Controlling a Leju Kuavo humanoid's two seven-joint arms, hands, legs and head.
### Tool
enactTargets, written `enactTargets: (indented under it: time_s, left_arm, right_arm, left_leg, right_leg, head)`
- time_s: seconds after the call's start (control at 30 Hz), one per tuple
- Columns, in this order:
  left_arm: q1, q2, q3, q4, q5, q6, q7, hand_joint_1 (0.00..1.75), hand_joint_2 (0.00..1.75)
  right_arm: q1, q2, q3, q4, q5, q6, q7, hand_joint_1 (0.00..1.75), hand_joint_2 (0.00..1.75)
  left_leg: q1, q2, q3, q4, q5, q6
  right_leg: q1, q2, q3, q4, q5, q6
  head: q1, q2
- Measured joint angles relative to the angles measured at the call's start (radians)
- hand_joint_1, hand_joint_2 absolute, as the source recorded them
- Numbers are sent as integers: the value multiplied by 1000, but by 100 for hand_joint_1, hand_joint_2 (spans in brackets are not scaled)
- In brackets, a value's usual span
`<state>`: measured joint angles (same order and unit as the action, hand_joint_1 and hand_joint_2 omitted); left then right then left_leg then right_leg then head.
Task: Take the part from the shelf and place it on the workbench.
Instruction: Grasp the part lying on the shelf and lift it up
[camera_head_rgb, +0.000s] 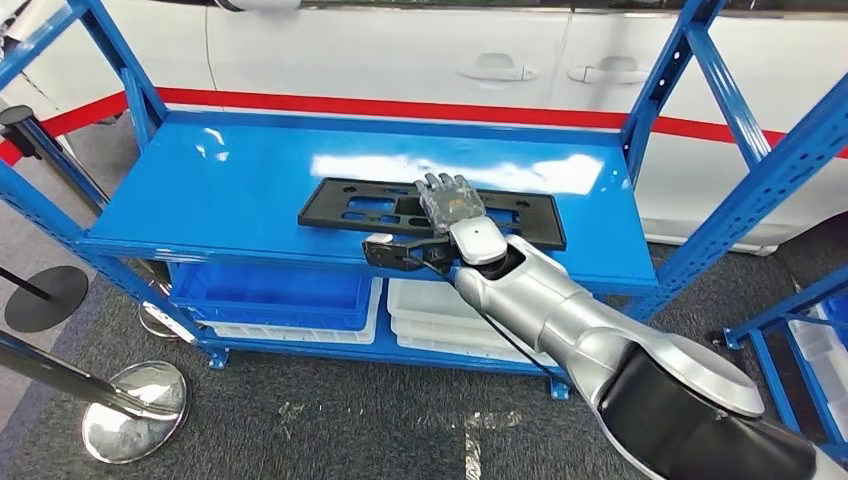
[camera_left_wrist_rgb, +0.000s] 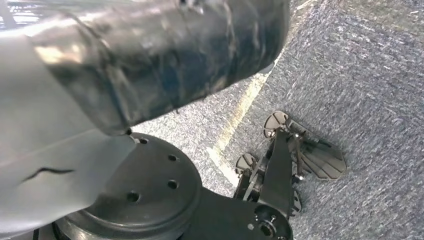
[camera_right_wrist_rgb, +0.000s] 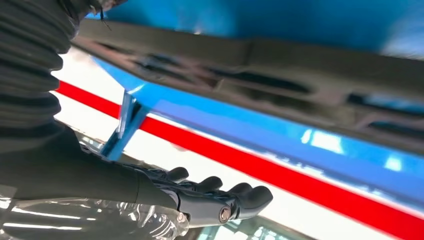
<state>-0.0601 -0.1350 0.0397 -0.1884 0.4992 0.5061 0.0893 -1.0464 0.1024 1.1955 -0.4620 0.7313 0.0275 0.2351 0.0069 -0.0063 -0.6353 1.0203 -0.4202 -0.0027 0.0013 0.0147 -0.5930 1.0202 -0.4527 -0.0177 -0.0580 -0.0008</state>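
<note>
The black part (camera_head_rgb: 430, 212), a flat frame with cut-outs, lies on the top level of the blue shelf (camera_head_rgb: 240, 190), near its front edge. The right robot hand (camera_head_rgb: 448, 205) is stretched over the part's middle, fingers extended flat and apart, the wrist camera at the front edge; whether it touches the part I cannot tell. White and blue bins (camera_head_rgb: 270, 295) sit on the level below.

A blue metal shelf (camera_head_rgb: 250, 190) carries a flat black plastic part (camera_head_rgb: 370, 212) on its top level; blue and white bins (camera_head_rgb: 300, 300) sit below.
</note>
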Motion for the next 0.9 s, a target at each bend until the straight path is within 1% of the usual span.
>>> enactTargets:
  time_s: [0.07,0.1,0.13,0.17,0.2,0.23,0.27,0.3,0.33,0.37,0.4,0.43,0.47,0.5,0.57,0.6,0.63,0.67,0.73,0.77,0.8,0.83,0.87,0.9]
  left_arm:
    - [0,0,0,0,1,0,0,0,0]
    - [1,0,0,0,2,1,0,0,0]
    - [1,0,0,0,3,1,0,0,0]
    - [2,0,0,0,4,1,0,0,0]
    - [1,0,0,0,5,0,-1,0,0]
    - [1,0,0,0,5,0,-1,0,0]
    - [1,0,0,0,5,0,-1,0,0]
    - [1,0,0,0,6,0,-1,0,0]
    - [2,0,0,0,6,0,-1,0,0]
    - [3,0,0,0,6,0,-1,0,0]
    - [3,0,0,0,6,0,-1,0,0]
    - [2,0,0,0,6,1,-1,0,0]
    - [1,-1,0,0,6,1,-2,0,0]
    - [0,-1,0,0,7,1,-2,0,0]
    - [-1,-1,0,0,8,2,-3,0,0]
    - [0,0,0,0,9,2,-3,0,0]
    - [0,0,0,0,10,3,-5,0,0]
    - [0,0,0,0,11,3,-6,0,0]
    - [-1,-1,0,0,14,4,-9,0,0]
    - [-1,-1,0,0,16,4,-10,0,0]
    - [0,-1,0,0,17,4,-11,0,0]
    - [2,-1,0,0,18,5,-11,0,0]
    - [2,-1,0,0,19,5,-11,0,0]
    - [3,-1,0,0,21,6,-11,0,0]
  right_arm:
    - [4,0,0,2,-1,0,-2,0,175]
    - [4,0,0,2,-1,0,-2,0,175]
    - [3,0,0,3,-1,0,-2,0,175]
    - [4,0,0,3,-1,0,-2,0,175]
    - [6,-1,0,4,-1,0,-2,0,175]
    - [10,-1,0,6,-1,0,-2,0,175]
    - [15,-1,0,7,-1,0,-2,0,175]
    - [18,-2,0,8,-1,0,-2,0,175]
    - [19,-2,0,9,-1,0,-2,0,175]
    - [19,-2,0,10,-1,0,-2,0,175]
    - [17,-2,0,10,-1,0,-2,0,175]
    - [16,-2,0,11,-1,0,-2,0,175]
    - [16,-2,0,11,-1,0,-4,0,175]
    - [18,-2,0,12,-2,1,-5,0,175]
    - [22,-2,0,14,-3,2,-8,0,175]
    - [23,-2,0,15,-4,2,-9,0,175]
    - [23,-1,0,16,-4,2,-10,0,175]
    - [24,-1,0,16,-4,3,-12,0,175]
    - [31,1,0,18,-4,6,-16,0,175]
    - [36,1,0,19,-4,7,-19,0,175]
    - [41,2,0,21,-4,8,-21,0,175]
    - [44,3,0,22,-4,8,-23,0,175]
    - [45,5,0,23,-4,8,-25,0,175]
    - [46,7,0,23,-4,8,-27,0,175]
  left_leg:
    - [3,-1,6,-7,-1,11]
    - [6,0,11,-10,-2,17]
    - [7,0,18,-14,-4,23]
    - [8,0,22,-15,-6,28]
    - [7,0,26,-16,-10,33]
    - [7,0,29,-15,-13,36]
    - [7,0,33,-15,-17,36]
    - [7,-1,37,-14,-21,36]
    - [7,-2,42,-13,-26,35]
    - [7,-2,48,-11,-32,32]
    - [7,-3,51,-9,-37,29]
    - [5,-3,52,-6,-42,24]
    - [4,-3,51,-4,-46,20]
    - [3,-3,49,-4,-47,14]
    - [4,-2,51,-3,-53,3]
    - [4,-1,48,7,-61,-2]
    - [5,0,36,36,-77,-8]
    - [6,1,11,85,-99,-12]
    - [6,1,-61,214,-142,-18]
    - [6,1,-91,256,-145,-20]
    - [6,1,-105,265,-131,-20]
    - [6,1,-100,235,-98,-19]
    - [6,1,-78,174,-54,-16]
    - [6,1,-53,111,-19,-11]
  right_leg:
    - [0,-1,2,2,-7,9]
    - [0,-2,-4,18,-17,14]
    - [-1,-4,-22,55,-36,18]
    - [-2,-5,-52,114,-60,22]
    - [-3,-6,-91,184,-86,24]
    - [-4,-6,-129,247,-102,26]
    - [-5,-6,-155,281,-102,26]
    - [-6,-6,-163,278,-83,26]
    - [-7,-6,-151,236,-47,24]
    - [-7,-6,-124,167,-4,21]
    - [-7,-6,-96,102,26,18]
    - [-6,-6,-72,49,44,14]
    - [-4,-5,-60,20,48,11]
    - [-1,-4,-56,13,42,8]
    - [-2,-2,-50,7,39,0]
    - [-5,-2,-45,4,38,-5]
    - [-8,-2,-39,1,37,-10]
    - [-9,-3,-34,0,34,-14]
    - [-8,-4,-27,1,26,-21]
    - [-7,-4,-23,2,22,-22]
    - [-6,-4,-19,3,18,-23]
    - [-6,-3,-15,6,13,-22]
    - [-6,-2,-9,8,7,-21]
    - [-5,-1,-5,10,2,-20]
  head:
    - [0,0]
    - [2,0]
    - [3,0]
    - [5,0]
    - [7,0]
    - [7,0]
    - [7,0]
    - [8,0]
    - [8,0]
    - [8,0]
    - [7,0]
    - [7,0]
    - [6,0]
    - [7,0]
    - [7,0]
    - [6,0]
    - [4,0]
    - [2,0]
    - [-1,0]
    - [0,0]
    - [0,0]
    - [0,0]
    - [-1,0]
    - [0,0]
